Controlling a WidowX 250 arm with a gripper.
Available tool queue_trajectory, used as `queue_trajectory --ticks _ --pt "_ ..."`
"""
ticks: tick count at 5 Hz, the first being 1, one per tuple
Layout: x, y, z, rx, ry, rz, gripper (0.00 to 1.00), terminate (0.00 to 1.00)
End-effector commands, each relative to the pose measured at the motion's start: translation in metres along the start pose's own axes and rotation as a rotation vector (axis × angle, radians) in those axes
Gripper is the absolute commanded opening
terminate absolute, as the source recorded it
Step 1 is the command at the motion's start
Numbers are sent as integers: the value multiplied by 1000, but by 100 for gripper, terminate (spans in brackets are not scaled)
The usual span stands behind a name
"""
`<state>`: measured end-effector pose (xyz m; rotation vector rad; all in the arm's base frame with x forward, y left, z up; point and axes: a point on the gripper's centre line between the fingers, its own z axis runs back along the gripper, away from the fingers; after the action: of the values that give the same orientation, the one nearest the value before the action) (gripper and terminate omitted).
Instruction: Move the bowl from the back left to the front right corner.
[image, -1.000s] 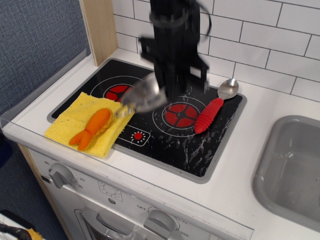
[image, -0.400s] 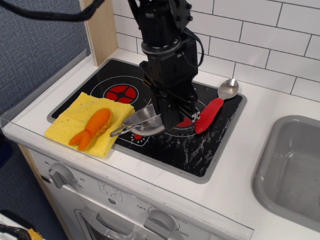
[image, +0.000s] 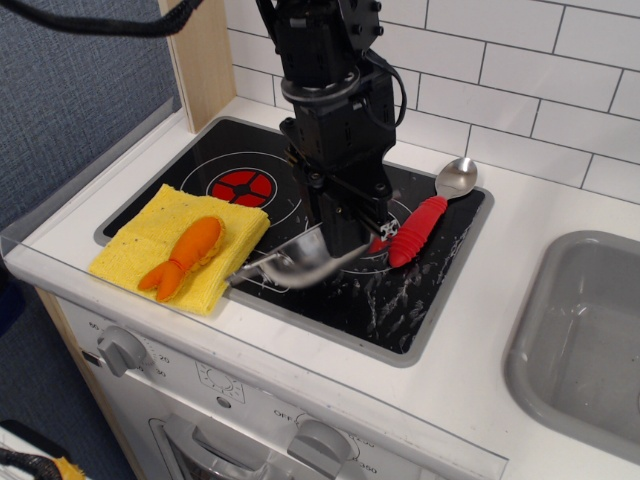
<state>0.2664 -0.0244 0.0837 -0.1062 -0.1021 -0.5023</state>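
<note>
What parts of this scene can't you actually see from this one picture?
- Pincer tips: only one shows, in front of the bowl's inner side, so its grip cannot be read.
- Right burner ring: mostly covered by arm and bowl.
- Bowl's far handle: hidden by the arm; the bowl is motion-blurred.
- Sink: cut off by the right edge.
- Knob markings: too small.

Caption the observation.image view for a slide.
Robot hand carries the steel bowl low over the cooktop, between yellow cloth and red-handled spoon.
</note>
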Motion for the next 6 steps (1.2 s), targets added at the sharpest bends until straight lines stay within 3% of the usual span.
queue_trajectory --ticks 1,2,3,4,5,6 --pt "0 9 16 14 12 6 100 0" --pt "0 9 16 0 15 2 100 0" --pt "1 7 13 -33 -45 31 100 0" --pt "3 2 12 106 -70 223 100 0" --pt "3 -3 12 228 -28 373 100 0" --pt "-21 43 4 236 -18 321 100 0"
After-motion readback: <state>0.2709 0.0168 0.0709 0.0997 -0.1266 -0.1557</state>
